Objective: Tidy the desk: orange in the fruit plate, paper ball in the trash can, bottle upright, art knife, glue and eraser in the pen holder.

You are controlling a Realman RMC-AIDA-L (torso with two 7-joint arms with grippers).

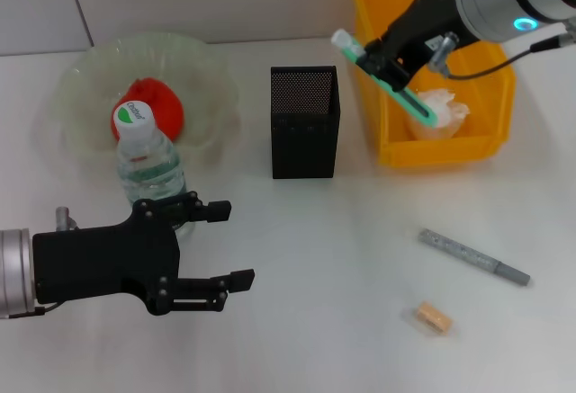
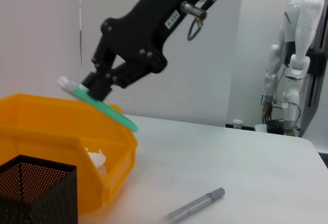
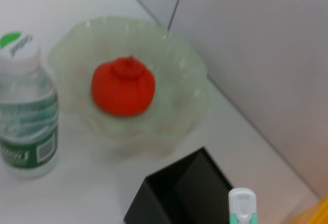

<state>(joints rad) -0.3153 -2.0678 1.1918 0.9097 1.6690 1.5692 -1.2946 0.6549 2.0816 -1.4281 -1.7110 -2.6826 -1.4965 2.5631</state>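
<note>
Two things still lie on the table nearest us: the eraser and a grey pen-like stick, which we take for the glue. Our left gripper hovers beside the upright bottle, fingers apart and empty. Farther back, the orange sits in the plate, the paper ball in the yellow bin. Our right gripper holds its fingers clamped on the green knife, above the bin, beside the pen holder.
</note>
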